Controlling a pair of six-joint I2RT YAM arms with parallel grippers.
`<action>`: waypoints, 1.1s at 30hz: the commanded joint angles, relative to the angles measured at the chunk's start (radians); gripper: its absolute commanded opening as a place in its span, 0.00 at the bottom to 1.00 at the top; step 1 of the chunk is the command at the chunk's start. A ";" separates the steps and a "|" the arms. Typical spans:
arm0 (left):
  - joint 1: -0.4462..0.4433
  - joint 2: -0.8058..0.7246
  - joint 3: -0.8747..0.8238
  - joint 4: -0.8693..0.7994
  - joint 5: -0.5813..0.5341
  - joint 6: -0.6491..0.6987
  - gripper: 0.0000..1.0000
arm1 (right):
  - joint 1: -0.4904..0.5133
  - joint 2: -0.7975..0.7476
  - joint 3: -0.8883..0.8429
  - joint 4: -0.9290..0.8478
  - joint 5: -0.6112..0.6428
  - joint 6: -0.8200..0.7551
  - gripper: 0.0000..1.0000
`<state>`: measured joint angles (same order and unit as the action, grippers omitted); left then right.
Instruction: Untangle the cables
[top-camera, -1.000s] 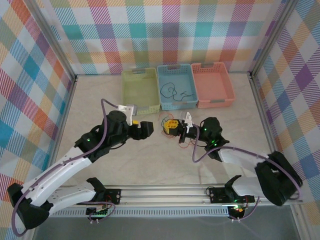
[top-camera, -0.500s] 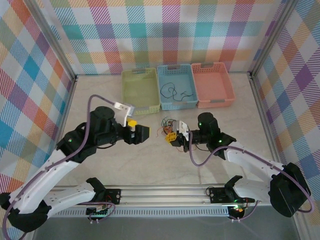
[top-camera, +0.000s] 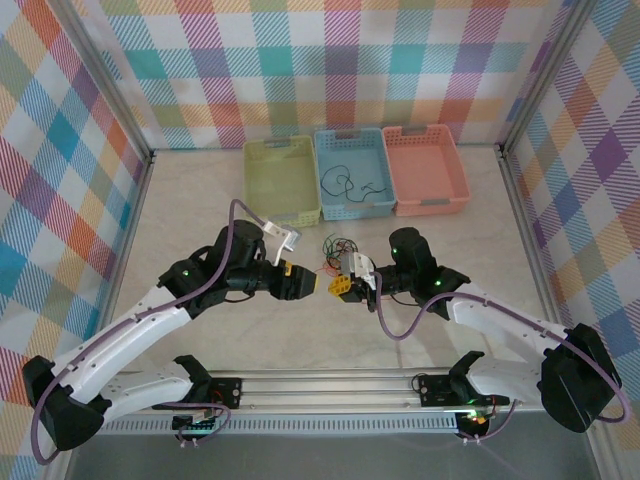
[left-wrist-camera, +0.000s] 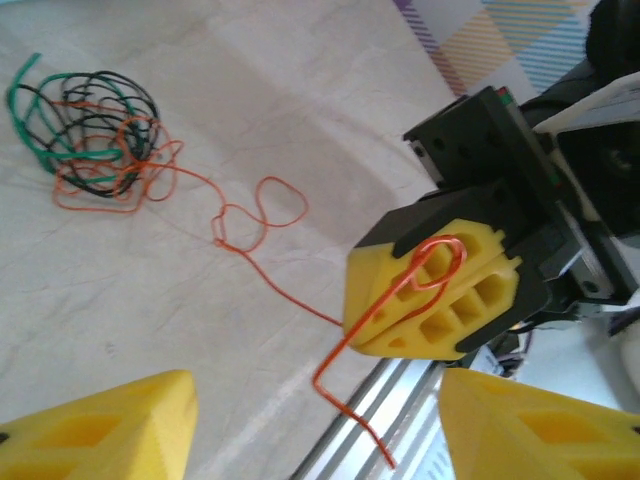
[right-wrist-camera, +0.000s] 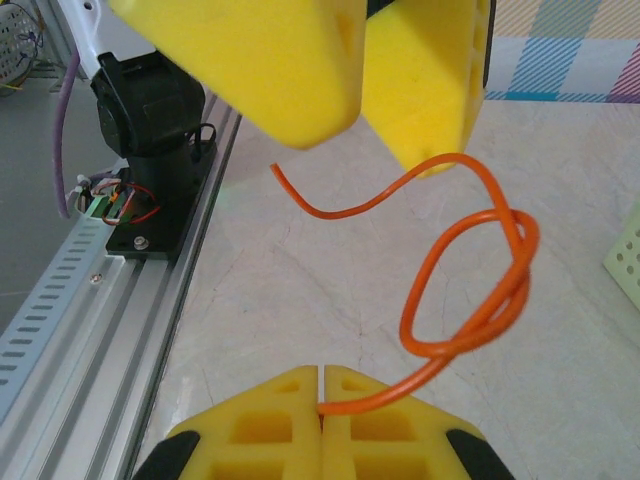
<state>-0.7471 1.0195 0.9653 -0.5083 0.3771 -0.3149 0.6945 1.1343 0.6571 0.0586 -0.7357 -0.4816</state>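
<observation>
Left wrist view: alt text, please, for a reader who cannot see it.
The right claw, shut, pinches a looped orange cable that trails across the table to a tangled knot; the left claw flanks its free end, open.

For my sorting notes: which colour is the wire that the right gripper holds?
Orange. The wire in the right gripper shows best in the right wrist view.

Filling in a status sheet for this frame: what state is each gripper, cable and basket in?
left gripper: open, near the orange cable's free end.
right gripper: shut on the orange cable.
cable bundle: tangled, lying on the table.
blue basket: holds a black cable.
green basket: empty.
pink basket: empty.
</observation>
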 joint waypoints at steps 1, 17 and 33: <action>0.006 0.020 -0.020 0.089 0.086 -0.030 0.58 | 0.008 0.005 0.020 -0.002 -0.034 -0.026 0.00; 0.007 0.053 -0.017 0.098 0.127 -0.030 0.00 | 0.016 -0.001 0.029 -0.031 -0.010 -0.040 0.00; -0.004 0.108 0.014 0.042 0.223 0.029 0.00 | 0.106 -0.023 0.081 -0.198 0.273 -0.138 0.00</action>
<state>-0.7483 1.1419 0.9634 -0.4503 0.5613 -0.3130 0.7982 1.1278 0.7090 -0.1005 -0.5407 -0.5934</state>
